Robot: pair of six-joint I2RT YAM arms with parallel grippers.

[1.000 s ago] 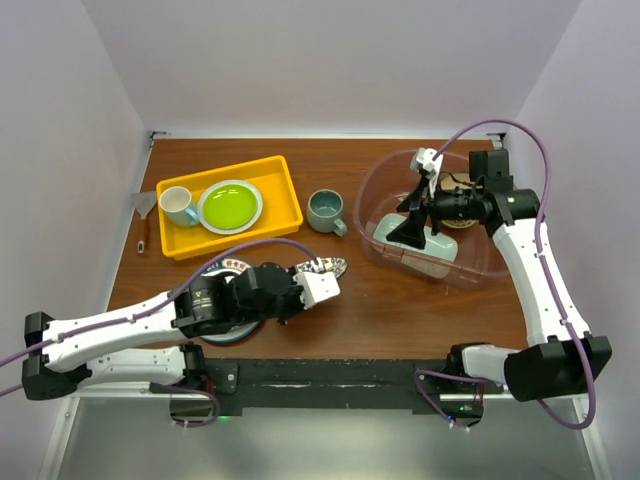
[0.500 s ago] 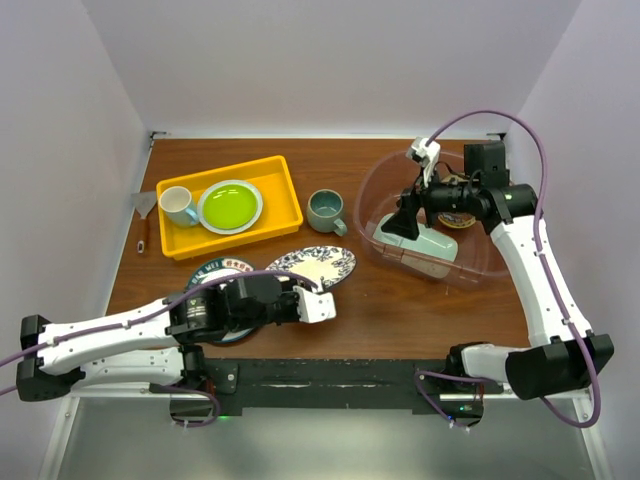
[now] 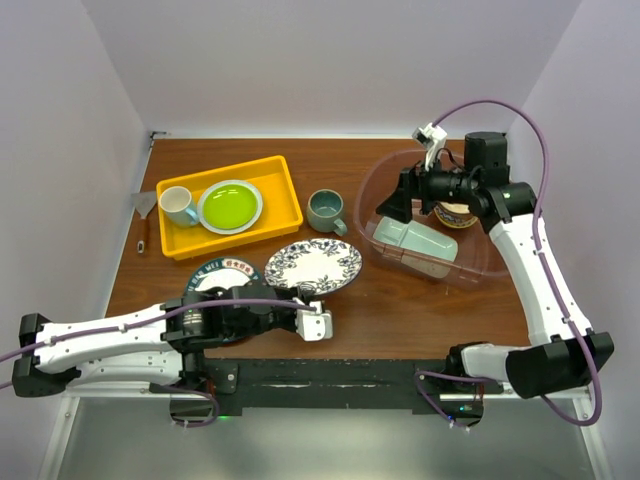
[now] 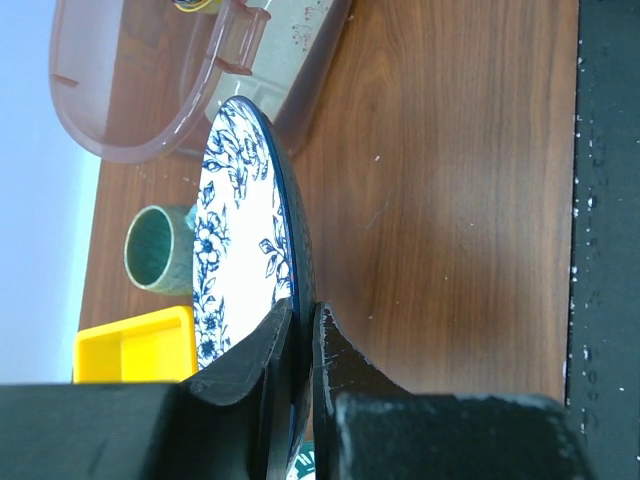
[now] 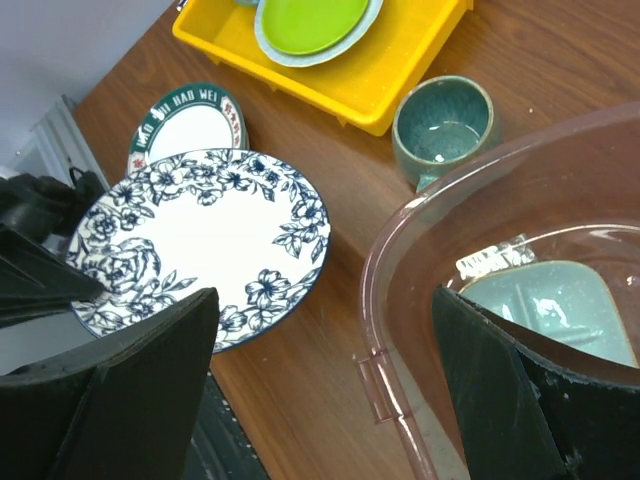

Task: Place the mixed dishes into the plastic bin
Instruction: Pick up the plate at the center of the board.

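Left gripper clamps the near rim of the blue plate, mid-table just left of the bin, so I judge a handover underway: next, pass it to my spread-open right gripper there.

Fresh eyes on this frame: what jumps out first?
The blue-patterned plate, front centre, pinched at its rim by the left pincer. Next, the plastic bin at right rear with the mint-green tray inside and the open right pincer over it. The bright yellow tray sits at left rear.
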